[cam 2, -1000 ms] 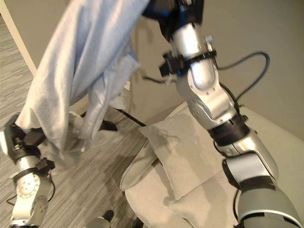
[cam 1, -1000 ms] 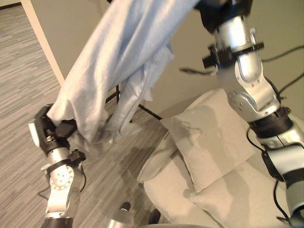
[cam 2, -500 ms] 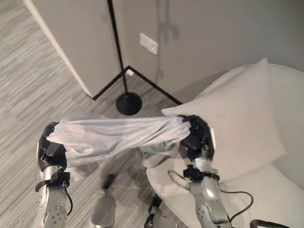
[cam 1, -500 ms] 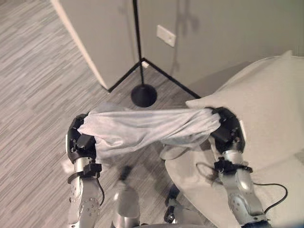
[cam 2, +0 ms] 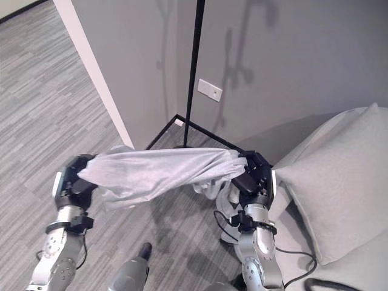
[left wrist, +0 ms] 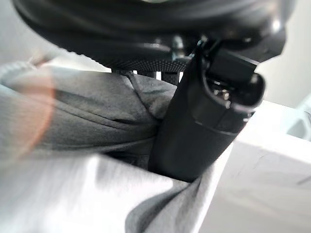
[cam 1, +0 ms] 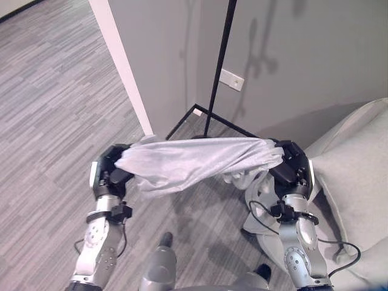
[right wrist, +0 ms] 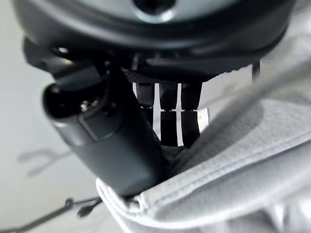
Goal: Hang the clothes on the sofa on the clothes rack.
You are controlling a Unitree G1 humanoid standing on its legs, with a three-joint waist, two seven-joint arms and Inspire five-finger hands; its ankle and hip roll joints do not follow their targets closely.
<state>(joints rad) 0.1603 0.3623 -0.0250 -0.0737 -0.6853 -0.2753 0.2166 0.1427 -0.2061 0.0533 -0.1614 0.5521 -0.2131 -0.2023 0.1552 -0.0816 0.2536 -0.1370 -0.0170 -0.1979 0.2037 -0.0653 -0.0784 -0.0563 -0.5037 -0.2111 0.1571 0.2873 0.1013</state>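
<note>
Rack pole (cam 1: 217,73) nearer; garment (cam 1: 194,161) stretched hand-to-hand, left-right.

Even indoor light is filling the room; the rack pole (cam 1: 219,66) is casting soft shadows on the wall (cam 2: 291,54); wrist views are blurring up close.

- Left hand (cam 1: 111,173): raised at the view's left, forearm rising from below, wrist bent inward. Thumb and fingers (left wrist: 204,121) curled, pinching one end of the grey garment (cam 1: 194,162).
- Right hand (cam 1: 292,170): at about the same height, forearm upright beneath it. Thumb and fingers (right wrist: 167,124) clamped over the garment's hemmed edge.
- Both hands well apart, the cloth stretched between them.
</note>
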